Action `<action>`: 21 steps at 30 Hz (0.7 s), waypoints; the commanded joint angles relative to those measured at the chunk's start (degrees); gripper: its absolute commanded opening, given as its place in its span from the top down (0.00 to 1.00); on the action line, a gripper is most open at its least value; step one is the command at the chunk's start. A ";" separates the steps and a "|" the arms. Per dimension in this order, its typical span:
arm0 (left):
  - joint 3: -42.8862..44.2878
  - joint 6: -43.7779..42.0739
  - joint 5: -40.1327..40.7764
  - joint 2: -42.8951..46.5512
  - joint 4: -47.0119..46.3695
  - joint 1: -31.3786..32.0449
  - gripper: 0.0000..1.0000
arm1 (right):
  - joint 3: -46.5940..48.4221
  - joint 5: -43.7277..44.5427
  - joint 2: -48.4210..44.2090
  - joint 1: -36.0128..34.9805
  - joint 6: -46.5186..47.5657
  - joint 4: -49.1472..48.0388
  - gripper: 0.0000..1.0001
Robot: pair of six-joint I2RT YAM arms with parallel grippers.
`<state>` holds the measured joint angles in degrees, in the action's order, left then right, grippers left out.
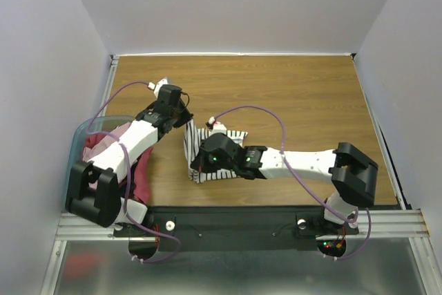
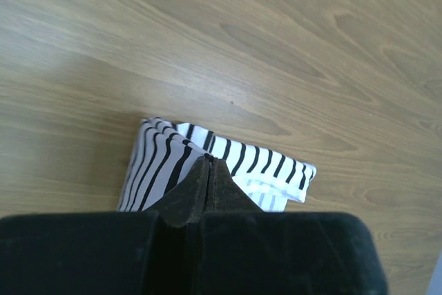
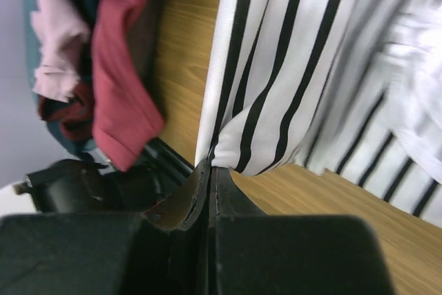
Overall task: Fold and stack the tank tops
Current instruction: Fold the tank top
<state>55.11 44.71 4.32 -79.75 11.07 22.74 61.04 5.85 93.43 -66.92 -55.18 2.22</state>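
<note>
right gripper [image 3: 209, 167] fingers are clamped on the near left corner of the one striped tank top [image 3: 276, 67] lying on the wooden table [image 1: 297, 94], while the left gripper [image 2: 209, 164], also closed, seems to pinch its far left corner, and one pink top [image 3: 55, 39] and one dark red top [image 3: 124, 67] sit in the blue tub [image 1: 77, 136] to the left.

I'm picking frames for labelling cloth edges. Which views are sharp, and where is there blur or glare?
Top external: evenly lit, sharp. Left wrist: sharp, with a pale sheen on the table. Right wrist: the striped tank top smears soft toward the upper right.
</note>
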 commanded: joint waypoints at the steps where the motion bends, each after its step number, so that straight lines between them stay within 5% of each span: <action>1: 1.31 -4.27 5.61 4.95 -2.02 -3.05 1.00 | 5.93 -3.47 3.68 -3.66 0.33 -0.37 1.00; 21: 9.39 -6.21 -2.21 4.16 -1.40 -2.97 1.00 | 11.56 -4.26 0.97 -4.01 2.09 1.03 1.00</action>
<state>59.59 38.39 2.52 -75.18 16.62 19.03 71.75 5.61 98.74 -68.73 -53.32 3.01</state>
